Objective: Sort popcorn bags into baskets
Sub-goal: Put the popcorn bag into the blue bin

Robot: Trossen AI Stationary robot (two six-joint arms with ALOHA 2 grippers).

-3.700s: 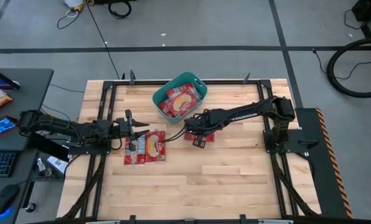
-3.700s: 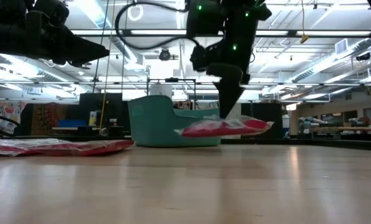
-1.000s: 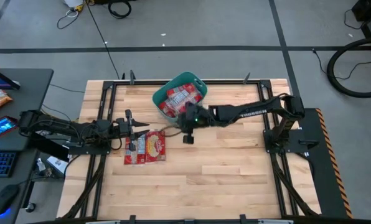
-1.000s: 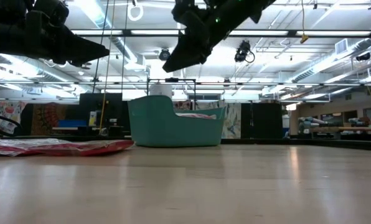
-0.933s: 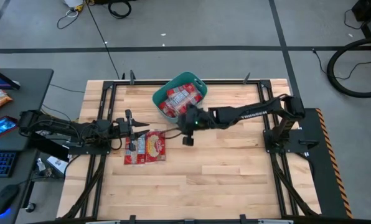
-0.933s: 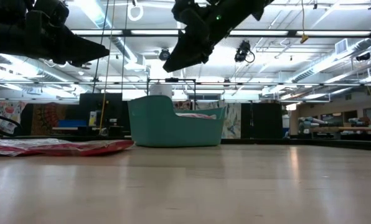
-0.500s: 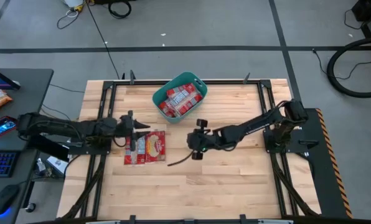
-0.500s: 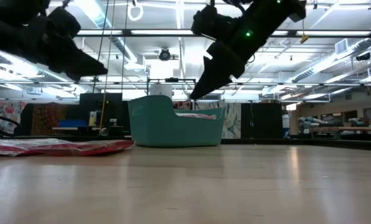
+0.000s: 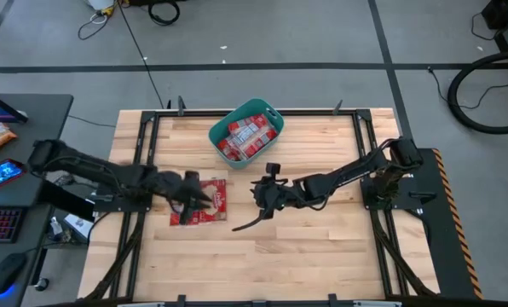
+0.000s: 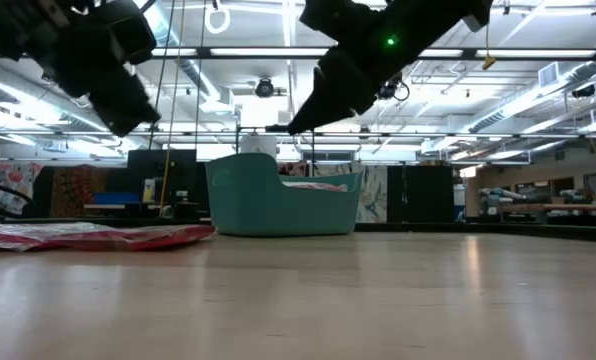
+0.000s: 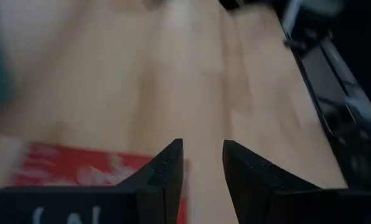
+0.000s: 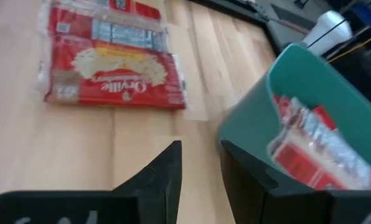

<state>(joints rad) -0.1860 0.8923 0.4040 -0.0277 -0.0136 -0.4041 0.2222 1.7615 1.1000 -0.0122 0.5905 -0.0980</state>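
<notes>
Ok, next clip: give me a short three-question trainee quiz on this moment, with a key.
1. True or false: the left gripper hangs above the popcorn bags that lie on the table, with nothing between its fingers.
2. Where do the other red bags sit?
A. In the teal basket
B. Stacked at the table's right edge
C. Between the right gripper's fingers
3. Fill in: the right gripper holds ____ and, in its wrist view, faces both the basket and the bags on the table.

Key: 1 true; 2 A; 3 nothing
</notes>
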